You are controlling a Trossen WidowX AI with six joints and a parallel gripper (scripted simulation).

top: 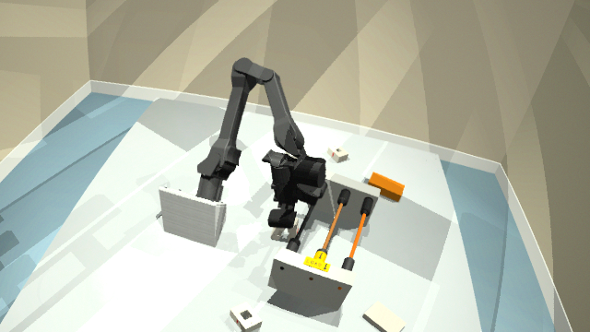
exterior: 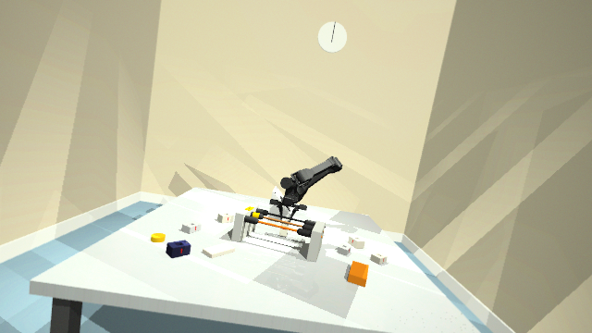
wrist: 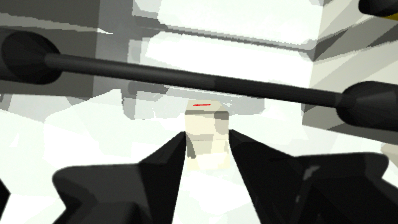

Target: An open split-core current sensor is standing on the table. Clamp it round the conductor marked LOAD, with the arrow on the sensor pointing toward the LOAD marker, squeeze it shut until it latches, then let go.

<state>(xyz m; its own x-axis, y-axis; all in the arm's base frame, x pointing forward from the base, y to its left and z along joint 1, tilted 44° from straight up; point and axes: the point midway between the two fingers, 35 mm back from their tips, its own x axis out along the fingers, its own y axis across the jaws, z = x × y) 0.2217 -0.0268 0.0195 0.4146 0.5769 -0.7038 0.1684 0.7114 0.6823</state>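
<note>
End effector [top: 285,231] [exterior: 288,219] [wrist: 207,134] gripping beige sensor [top: 289,231] [exterior: 284,230] [wrist: 207,127], beside black conductor [top: 306,221] [exterior: 280,215] [wrist: 200,80]

Orange block [top: 386,186] [exterior: 358,274], right of frame; navy block [exterior: 178,249], yellow disc [exterior: 157,238], lower left; round wall clock [exterior: 332,37], top centre.

It looks like a test lab: mid-frame in the exterior view, a robot arm [top: 235,115] [exterior: 310,178] and a conductor rack [top: 309,288] [exterior: 315,242] share a white table [top: 115,277] [exterior: 139,282]; a clock [exterior: 332,37] hangs top centre.
</note>
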